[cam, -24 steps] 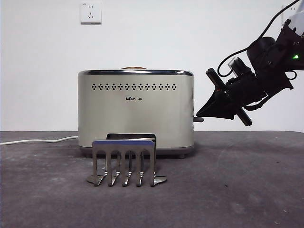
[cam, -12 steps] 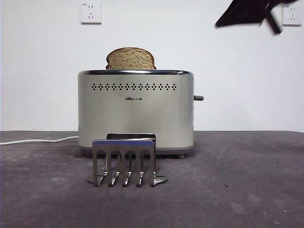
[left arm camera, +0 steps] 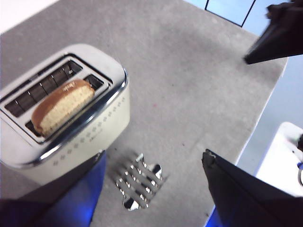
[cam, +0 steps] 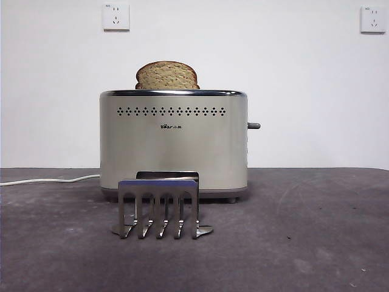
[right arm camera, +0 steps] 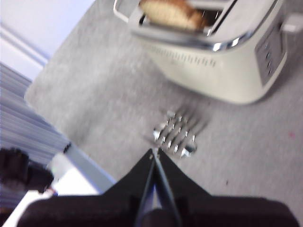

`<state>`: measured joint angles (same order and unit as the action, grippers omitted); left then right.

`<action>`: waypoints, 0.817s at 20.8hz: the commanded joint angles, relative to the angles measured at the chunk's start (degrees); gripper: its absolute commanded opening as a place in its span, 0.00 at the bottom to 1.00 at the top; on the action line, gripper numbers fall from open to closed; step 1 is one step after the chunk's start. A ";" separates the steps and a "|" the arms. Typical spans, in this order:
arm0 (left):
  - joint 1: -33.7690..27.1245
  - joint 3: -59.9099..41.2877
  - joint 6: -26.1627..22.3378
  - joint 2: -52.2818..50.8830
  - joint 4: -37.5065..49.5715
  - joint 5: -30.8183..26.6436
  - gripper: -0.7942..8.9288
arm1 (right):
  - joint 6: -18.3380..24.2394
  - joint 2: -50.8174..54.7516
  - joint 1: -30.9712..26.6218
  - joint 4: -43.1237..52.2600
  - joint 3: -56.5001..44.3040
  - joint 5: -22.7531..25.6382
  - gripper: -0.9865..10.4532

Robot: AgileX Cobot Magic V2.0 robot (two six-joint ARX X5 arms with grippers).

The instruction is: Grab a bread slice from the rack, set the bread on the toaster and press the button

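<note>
Left wrist view: slice of bread [left arm camera: 61,106] in toaster [left arm camera: 94,137], outside jaws.

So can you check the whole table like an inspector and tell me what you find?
Surface: grey table, bare in front.
Job's things: slice of bread sticks up from the toaster slot; rack in front holds no bread.
Clutter: nothing seen.
Grippers: left gripper open, high above; right gripper shut, high above, holding nothing.
Cables: white cord beside the toaster.
Surroundings: white wall, two sockets.
</note>
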<state>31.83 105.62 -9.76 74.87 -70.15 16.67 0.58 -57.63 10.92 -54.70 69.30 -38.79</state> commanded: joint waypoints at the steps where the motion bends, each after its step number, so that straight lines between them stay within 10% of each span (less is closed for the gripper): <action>1: 0.07 -0.50 0.59 -0.02 -1.33 -0.02 0.41 | 2.67 1.66 0.22 -2.47 -0.42 0.20 0.08; 5: 0.07 -0.50 0.55 -0.02 -2.01 0.02 0.08 | 3.89 2.95 0.22 -4.79 -0.42 0.20 0.08; 17: 0.07 -0.50 0.59 -0.02 -1.90 -0.07 0.08 | 3.82 2.93 0.07 -4.87 -0.42 0.13 0.09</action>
<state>31.83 105.62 -9.37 74.87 -72.36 16.67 3.90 -54.68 10.96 -59.72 69.30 -38.76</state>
